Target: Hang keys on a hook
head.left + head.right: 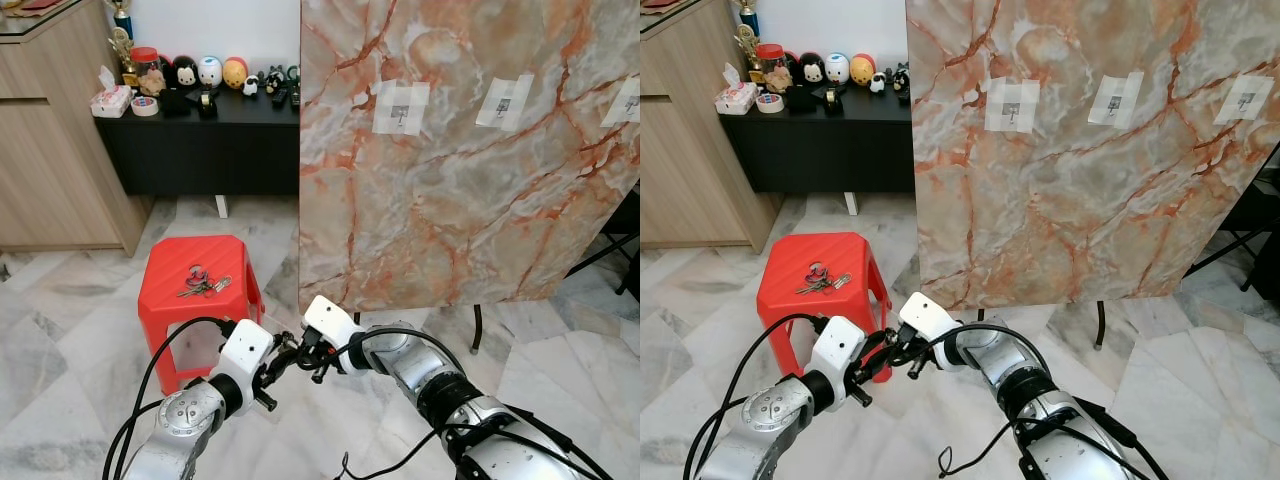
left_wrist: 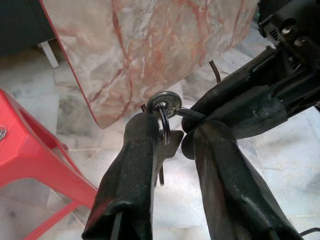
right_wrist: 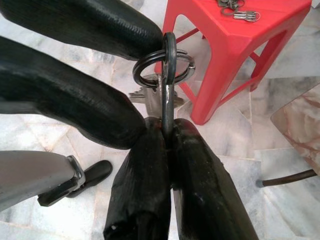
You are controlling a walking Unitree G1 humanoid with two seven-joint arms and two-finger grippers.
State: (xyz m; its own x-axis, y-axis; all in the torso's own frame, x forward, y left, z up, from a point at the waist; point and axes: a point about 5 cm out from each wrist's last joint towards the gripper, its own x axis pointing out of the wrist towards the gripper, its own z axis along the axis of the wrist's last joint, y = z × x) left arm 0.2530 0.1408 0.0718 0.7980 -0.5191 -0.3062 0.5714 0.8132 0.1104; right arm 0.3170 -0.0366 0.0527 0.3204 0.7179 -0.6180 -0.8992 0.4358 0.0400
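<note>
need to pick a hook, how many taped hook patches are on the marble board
3, in a row along the marble board's upper part: left patch, middle patch, right patch cut by the picture's edge. More may lie beyond that edge.
</note>
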